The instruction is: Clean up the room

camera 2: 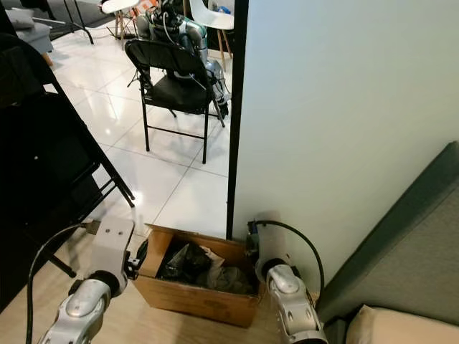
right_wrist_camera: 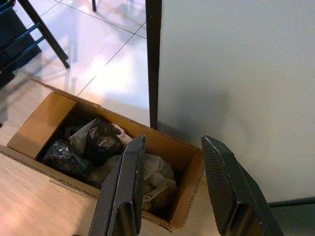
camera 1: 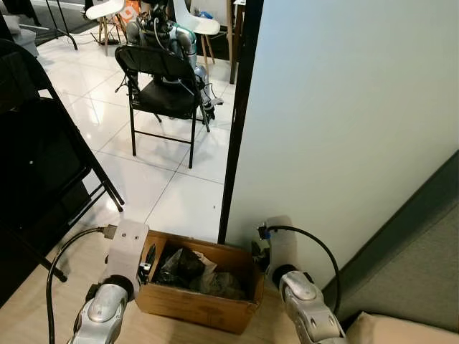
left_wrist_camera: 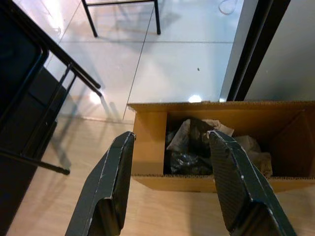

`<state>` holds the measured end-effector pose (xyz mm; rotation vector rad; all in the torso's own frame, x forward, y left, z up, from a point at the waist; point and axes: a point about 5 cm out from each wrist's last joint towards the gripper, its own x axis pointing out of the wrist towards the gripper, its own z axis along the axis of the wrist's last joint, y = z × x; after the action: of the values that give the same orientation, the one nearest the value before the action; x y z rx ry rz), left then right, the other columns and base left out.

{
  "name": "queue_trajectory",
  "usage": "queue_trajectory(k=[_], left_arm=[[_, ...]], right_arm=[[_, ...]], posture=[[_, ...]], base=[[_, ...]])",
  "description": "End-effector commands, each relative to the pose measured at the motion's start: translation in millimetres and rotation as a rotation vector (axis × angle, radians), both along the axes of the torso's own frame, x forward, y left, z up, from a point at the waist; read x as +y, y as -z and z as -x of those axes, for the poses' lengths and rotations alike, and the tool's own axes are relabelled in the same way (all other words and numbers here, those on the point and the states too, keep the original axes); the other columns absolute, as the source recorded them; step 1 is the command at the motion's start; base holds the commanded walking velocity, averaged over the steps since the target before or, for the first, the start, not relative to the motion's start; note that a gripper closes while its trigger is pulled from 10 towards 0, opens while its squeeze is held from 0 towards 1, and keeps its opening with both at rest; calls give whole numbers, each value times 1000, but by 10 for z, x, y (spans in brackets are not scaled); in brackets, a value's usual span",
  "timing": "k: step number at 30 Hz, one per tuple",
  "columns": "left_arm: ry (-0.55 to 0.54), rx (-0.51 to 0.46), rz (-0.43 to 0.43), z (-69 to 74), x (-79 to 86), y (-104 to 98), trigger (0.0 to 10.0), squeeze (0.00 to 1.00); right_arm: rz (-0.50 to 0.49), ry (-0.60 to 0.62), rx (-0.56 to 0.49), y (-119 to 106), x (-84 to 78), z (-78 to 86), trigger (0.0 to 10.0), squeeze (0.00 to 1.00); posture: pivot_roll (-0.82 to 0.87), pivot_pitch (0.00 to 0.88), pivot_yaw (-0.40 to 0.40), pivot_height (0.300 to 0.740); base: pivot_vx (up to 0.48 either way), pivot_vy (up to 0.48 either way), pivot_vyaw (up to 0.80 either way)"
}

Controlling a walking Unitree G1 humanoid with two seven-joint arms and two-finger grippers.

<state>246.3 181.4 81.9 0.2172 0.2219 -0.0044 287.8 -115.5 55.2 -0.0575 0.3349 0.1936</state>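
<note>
A box (camera 1: 197,304) sits on the floor against the foot of a wall (camera 1: 344,129), with bags (camera 1: 183,266) and paper (right_wrist_camera: 157,172) inside it. The left gripper (left_wrist_camera: 170,147) hovers above the box's left end. The right gripper (right_wrist_camera: 170,152) hovers by the right end. Beyond the box, a chair (camera 1: 161,89) stands on the tiles. A folded frame (camera 1: 43,172) stands left of the left gripper. A cushion (camera 1: 401,330) lies right of the right gripper.
</note>
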Motion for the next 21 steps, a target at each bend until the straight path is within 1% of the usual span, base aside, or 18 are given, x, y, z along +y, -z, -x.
queue_trajectory(k=[1,4,9,13,14,17,18,21], left_arm=[[2,19,1,30,-33,40,10000,0],[-21,7,-1,14,-4,7,10000,0],[-32,-6,0,2,19,-20,10000,0],[-25,-10,5,-12,4,-28,10000,0],[-20,-14,14,-47,-14,-41,10000,0],[-20,-15,16,-55,-17,-44,10000,0],[-11,-17,16,-89,-24,-51,10000,0],[-6,-18,22,-109,-32,-51,10000,0]], right_arm=[[2,11,25,32,-44,33,10000,0],[-3,26,11,-16,-75,1,10000,0],[-2,52,-5,-71,-89,4,10000,0],[-9,83,-10,-102,-120,10,10000,0],[-14,105,-11,-121,-161,10,10000,0],[-15,109,-11,-124,-169,10,10000,0],[-12,117,-9,-131,-195,-3,10000,0],[-11,134,-4,-135,-227,-2,10000,0]], posture=[[1,142,-46,731],[4,153,-48,731],[-2,145,-42,731],[-8,135,-33,731],[-16,128,-26,731],[-16,128,-26,731],[-26,126,-14,731],[-28,122,-16,731]], base=[[0,0,-400],[0,0,-800],[0,0,-800],[0,0,-800],[0,0,-800],[0,0,-800],[0,0,-800],[0,0,-800]])
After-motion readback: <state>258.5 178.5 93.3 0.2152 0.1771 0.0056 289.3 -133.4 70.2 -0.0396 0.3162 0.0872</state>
